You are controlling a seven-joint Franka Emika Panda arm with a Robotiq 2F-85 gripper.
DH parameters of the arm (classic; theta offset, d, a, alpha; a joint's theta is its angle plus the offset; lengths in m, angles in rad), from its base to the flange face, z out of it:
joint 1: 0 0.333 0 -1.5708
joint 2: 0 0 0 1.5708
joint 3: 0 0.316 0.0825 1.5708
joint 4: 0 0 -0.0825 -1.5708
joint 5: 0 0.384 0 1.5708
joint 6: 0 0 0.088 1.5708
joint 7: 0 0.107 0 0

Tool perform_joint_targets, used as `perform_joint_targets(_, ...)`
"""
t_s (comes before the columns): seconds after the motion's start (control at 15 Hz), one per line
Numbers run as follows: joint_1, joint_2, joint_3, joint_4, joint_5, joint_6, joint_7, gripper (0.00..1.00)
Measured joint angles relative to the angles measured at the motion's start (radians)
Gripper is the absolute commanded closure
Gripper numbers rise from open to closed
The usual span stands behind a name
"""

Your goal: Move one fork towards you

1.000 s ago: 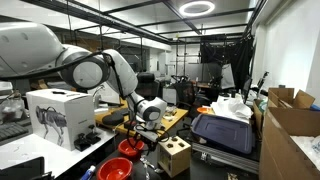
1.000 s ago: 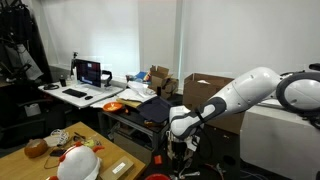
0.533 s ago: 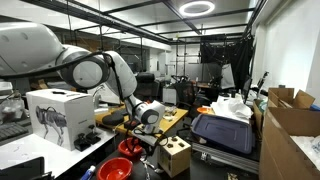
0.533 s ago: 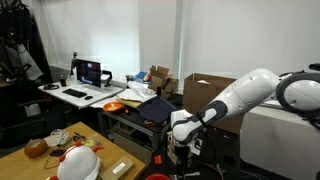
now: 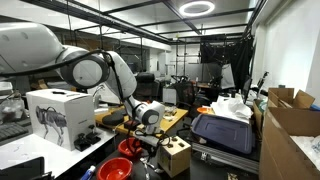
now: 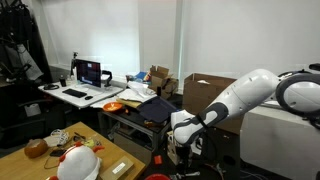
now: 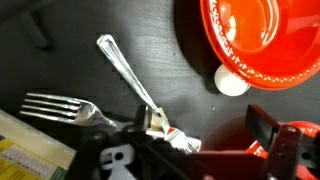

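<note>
1. In the wrist view the tool (image 7: 190,140) comes in from the bottom edge with its jaws standing apart; the lower end of a slender silver handle is between them, not gripped.
2. A silver fork (image 7: 60,104) lies on the dark worktop (image 7: 60,40) at the lower left of the frame. Its tines point left and its neck runs right, under the dark body of the tool.
3. A second slender silver handle (image 7: 125,75) lies diagonally from the upper left towards the bottom centre. Its lower end is hidden at the tool, so what kind of utensil it is cannot be told.
4. A red bowl (image 7: 260,40) fills the upper right, with a small white round piece (image 7: 232,83) just below its rim.
5. A yellowish printed item (image 7: 30,150) sits in the lower left corner, just beside the fork.
6. In both exterior views the arm (image 5: 110,70) (image 6: 240,100) bends down low over the worktop, with red bowls (image 5: 128,148) near the tool in an exterior view.
</note>
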State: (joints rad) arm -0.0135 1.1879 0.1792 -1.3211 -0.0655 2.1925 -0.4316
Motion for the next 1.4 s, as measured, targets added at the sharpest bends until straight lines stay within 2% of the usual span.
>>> perform_joint_targets(0.73, 0.036, 0.012, -0.04, -0.028, -0.012, 0.063, 0.003, 0.0)
perform_joint_targets(1.4, 0.04, 0.034, -0.053, -0.038, -0.04, 0.098, 0.003, 0.0)
